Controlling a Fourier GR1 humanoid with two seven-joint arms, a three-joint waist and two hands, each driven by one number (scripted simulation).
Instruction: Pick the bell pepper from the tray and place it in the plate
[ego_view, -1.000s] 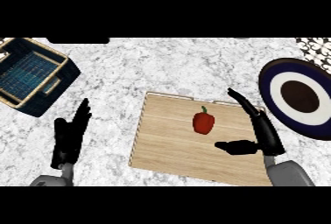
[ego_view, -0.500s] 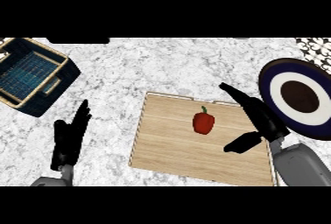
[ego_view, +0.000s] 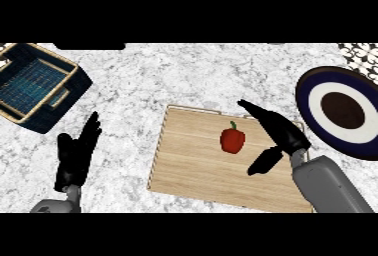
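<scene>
On the wooden tray (ego_view: 199, 170) lies the bell pepper (ego_view: 232, 140), the right hand (ego_view: 277, 131) spread open just beside it.

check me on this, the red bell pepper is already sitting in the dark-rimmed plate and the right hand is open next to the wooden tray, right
Not quite. The head view shows the bell pepper lying on the wooden tray, not in the plate, which sits apart at the right edge with nothing in it. The rest holds: the right hand is open, over the tray's right side beside the pepper, not touching it.
</scene>
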